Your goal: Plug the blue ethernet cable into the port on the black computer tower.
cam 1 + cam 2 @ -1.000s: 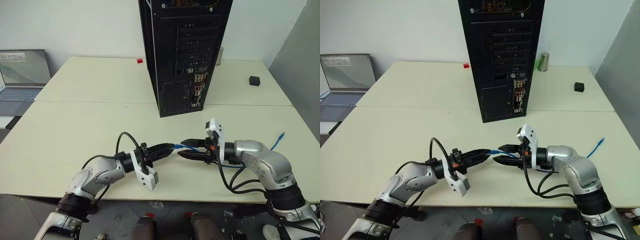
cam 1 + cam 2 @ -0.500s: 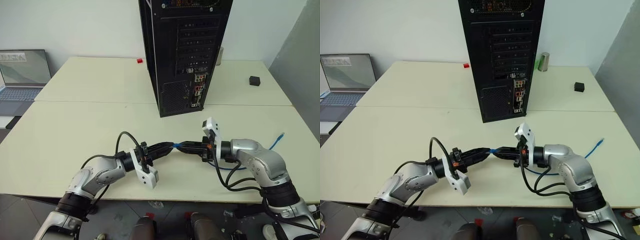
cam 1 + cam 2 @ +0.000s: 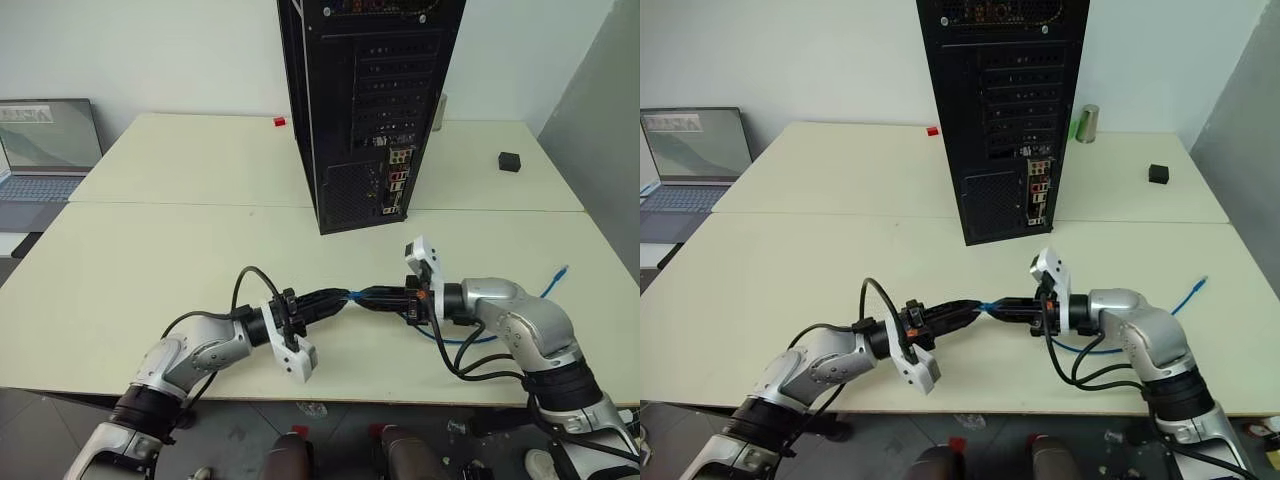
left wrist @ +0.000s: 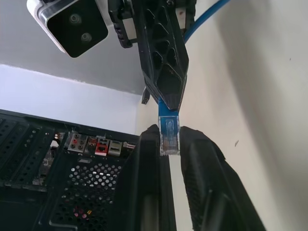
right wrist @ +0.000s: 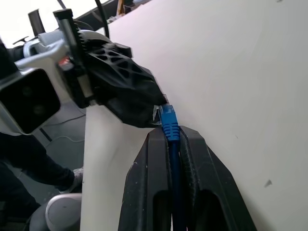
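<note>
Now | blue ethernet cable (image 5: 169, 126): thin, bright blue | plug (image 4: 169, 135): small, translucent

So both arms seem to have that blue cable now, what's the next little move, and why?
Probably the left gripper lets go fully. The right gripper is clamped on the blue ethernet cable just behind its plug, which still sits between the left jaws. Once freed, the right arm can carry it toward the black computer tower.
</note>
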You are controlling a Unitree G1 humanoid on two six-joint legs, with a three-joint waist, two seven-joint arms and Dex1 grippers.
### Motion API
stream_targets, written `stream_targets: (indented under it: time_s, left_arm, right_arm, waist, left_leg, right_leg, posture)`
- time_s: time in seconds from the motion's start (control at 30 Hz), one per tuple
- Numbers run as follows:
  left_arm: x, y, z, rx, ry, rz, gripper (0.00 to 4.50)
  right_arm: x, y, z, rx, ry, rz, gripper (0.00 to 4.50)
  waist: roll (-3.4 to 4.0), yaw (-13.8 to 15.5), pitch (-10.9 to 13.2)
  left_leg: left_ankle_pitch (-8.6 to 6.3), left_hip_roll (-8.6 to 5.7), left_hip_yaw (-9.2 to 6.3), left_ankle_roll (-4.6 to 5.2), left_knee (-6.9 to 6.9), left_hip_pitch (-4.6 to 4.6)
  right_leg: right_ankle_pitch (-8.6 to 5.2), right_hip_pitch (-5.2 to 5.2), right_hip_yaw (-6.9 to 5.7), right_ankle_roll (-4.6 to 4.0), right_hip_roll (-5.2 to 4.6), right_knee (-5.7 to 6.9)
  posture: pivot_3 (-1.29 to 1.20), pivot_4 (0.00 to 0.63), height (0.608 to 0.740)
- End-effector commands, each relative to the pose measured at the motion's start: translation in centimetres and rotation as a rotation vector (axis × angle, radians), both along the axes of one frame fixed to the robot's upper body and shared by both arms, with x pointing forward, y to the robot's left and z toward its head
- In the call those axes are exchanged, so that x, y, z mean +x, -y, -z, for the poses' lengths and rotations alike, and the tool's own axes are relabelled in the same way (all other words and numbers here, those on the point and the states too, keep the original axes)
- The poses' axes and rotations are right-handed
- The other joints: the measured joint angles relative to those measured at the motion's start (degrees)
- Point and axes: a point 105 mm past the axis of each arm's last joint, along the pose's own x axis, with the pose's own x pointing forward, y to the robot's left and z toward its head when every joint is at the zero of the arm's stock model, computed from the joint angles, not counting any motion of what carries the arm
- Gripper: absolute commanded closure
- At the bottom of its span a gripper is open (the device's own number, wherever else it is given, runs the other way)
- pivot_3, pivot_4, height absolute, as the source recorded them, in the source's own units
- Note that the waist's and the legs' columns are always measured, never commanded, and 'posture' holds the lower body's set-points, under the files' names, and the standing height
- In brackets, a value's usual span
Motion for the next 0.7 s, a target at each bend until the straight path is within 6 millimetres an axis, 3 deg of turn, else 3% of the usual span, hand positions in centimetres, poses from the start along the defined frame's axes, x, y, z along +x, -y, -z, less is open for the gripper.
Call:
stream_targets:
  time_s: [0.03,0.2,0.33,0.47,0.7]
  left_arm:
    - [0.1,-0.2,-0.9,-0.038,-0.009,-0.003,2.77]
    - [0.6,-0.6,-1.5,-0.109,-0.099,-0.054,1.72]
    - [1.3,-0.1,-1.9,-0.183,-0.235,-0.098,0.97]
    - [3.3,0.9,-3.7,-0.388,-0.383,-0.207,0.15]
    - [6.9,2.1,-6.1,-0.738,-0.600,-0.409,0.04]
  right_arm:
    - [0.6,0.5,-1.3,0.009,0.050,0.021,4.50]
    - [2.0,1.9,-2.6,0.022,0.122,0.126,4.50]
    - [4.0,3.8,-4.0,0.046,0.230,0.312,4.50]
    - [5.4,4.5,-5.5,0.047,0.357,0.485,4.50]
    - [7.4,5.7,-6.9,0.053,0.476,0.873,4.50]
  waist:
    - [0.00,-0.01,0.00]
    - [0.00,-0.03,0.00]
    - [0.00,-0.03,0.00]
    - [0.00,-0.06,0.00]
    - [0.00,-0.15,0.00]
  left_leg:
    - [0.00,0.01,0.00,0.00,0.00,0.00]
    - [0.00,0.01,0.00,0.00,0.00,0.00]
    - [0.00,0.00,0.00,0.00,0.00,-0.01]
    - [0.00,-0.02,0.04,0.00,0.00,-0.02]
    - [0.01,-0.02,0.02,-0.01,0.03,-0.05]
  right_leg:
    - [0.00,0.00,-0.01,0.00,0.00,0.00]
    - [0.00,-0.01,0.01,0.00,0.00,0.01]
    - [0.00,-0.01,0.00,0.00,0.00,0.01]
    - [0.00,0.00,0.00,0.00,0.04,0.01]
    - [0.00,-0.01,0.05,0.01,0.18,0.04]
  posture:
    - [0.00,0.150,0.740]
    - [0.00,0.150,0.740]
    - [0.00,0.150,0.740]
    - [0.00,0.150,0.740]
    - [0.00,0.150,0.740]
